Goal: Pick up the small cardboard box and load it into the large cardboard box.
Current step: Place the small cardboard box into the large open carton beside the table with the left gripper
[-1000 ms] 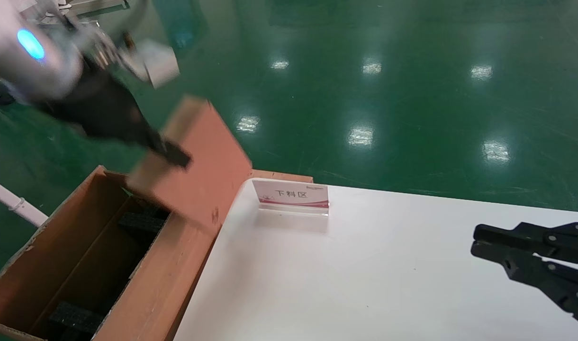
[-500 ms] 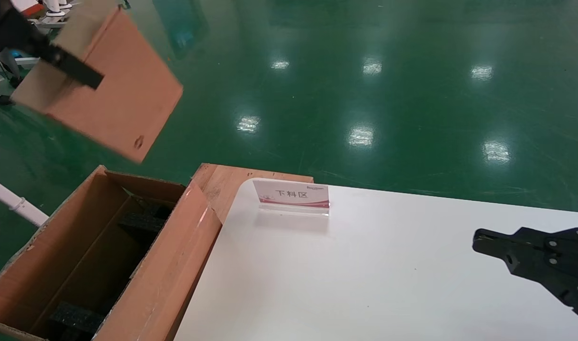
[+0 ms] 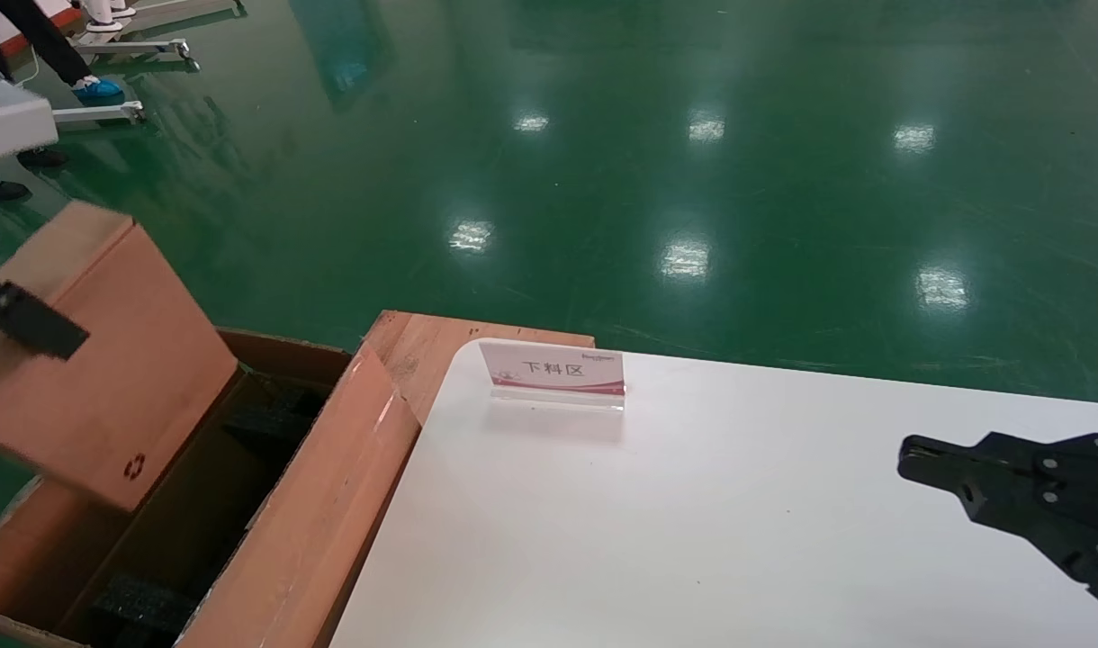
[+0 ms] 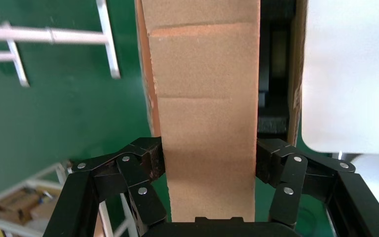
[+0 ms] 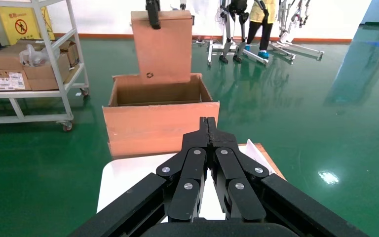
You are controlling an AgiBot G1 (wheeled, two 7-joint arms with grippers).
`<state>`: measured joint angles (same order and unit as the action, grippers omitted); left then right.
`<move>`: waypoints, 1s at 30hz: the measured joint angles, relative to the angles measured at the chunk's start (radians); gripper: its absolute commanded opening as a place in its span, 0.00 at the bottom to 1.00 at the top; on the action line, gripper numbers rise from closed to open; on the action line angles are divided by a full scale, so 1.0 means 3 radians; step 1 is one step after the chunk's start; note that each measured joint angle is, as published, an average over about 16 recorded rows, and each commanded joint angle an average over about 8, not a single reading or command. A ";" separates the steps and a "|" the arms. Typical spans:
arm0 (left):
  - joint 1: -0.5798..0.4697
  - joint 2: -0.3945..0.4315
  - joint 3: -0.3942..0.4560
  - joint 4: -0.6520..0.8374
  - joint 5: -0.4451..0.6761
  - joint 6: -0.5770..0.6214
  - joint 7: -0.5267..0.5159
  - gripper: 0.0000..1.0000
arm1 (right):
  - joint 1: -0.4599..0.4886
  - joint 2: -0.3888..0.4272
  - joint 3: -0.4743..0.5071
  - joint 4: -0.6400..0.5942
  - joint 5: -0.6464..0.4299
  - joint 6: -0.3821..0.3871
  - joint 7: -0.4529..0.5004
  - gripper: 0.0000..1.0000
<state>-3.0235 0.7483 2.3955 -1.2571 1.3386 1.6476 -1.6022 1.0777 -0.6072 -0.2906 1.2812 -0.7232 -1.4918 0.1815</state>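
My left gripper (image 4: 207, 163) is shut on the small cardboard box (image 3: 108, 360), an orange-brown carton with a black recycling mark at its lower corner. It holds the box tilted, just over the left part of the large cardboard box's (image 3: 324, 486) opening. One black finger (image 3: 27, 319) crosses the small box's top. The left wrist view shows both fingers pressed on the small box's (image 4: 202, 98) sides, with black foam (image 4: 274, 123) below. In the right wrist view the small box (image 5: 162, 49) hangs above the large box (image 5: 160, 123). My right gripper (image 3: 909, 454) is shut and empty over the table's right side.
A white table (image 3: 693, 540) stands right of the large box, with a small sign stand (image 3: 556, 369) at its far edge. A wooden board (image 3: 423, 337) lies by the table corner. A shelf trolley (image 5: 29, 64) with cartons stands beyond on the green floor.
My left gripper swung the small box up and to the far left, then brought it down over the large box's opening. The right gripper's fingers closed together and it stayed in place.
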 measured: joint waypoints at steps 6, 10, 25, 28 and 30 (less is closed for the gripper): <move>0.0009 -0.0192 0.0151 -0.0139 0.0001 -0.0037 -0.0078 0.00 | 0.0000 0.0001 -0.0001 0.0000 0.0001 0.0001 -0.0001 1.00; 0.0034 -0.0368 0.0143 -0.0239 0.0070 -0.0066 -0.0120 0.00 | 0.0000 0.0001 -0.0002 0.0000 0.0001 0.0001 -0.0001 1.00; 0.0423 -0.0920 -0.0121 -0.0304 0.0395 -0.0276 -0.0074 0.00 | 0.0001 0.0002 -0.0005 0.0000 0.0003 0.0002 -0.0003 1.00; 0.0521 -0.0985 -0.0166 -0.0285 0.0437 -0.0324 -0.0034 0.00 | 0.0001 0.0002 -0.0006 0.0000 0.0004 0.0002 -0.0003 1.00; 0.0578 -0.1020 -0.0192 -0.0277 0.0462 -0.0349 -0.0007 0.00 | 0.0001 0.0002 -0.0006 0.0000 0.0004 0.0003 -0.0003 1.00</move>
<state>-2.8501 0.4424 2.3378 -1.3401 1.4772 1.5428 -1.6043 1.0781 -0.6065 -0.2924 1.2812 -0.7219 -1.4910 0.1806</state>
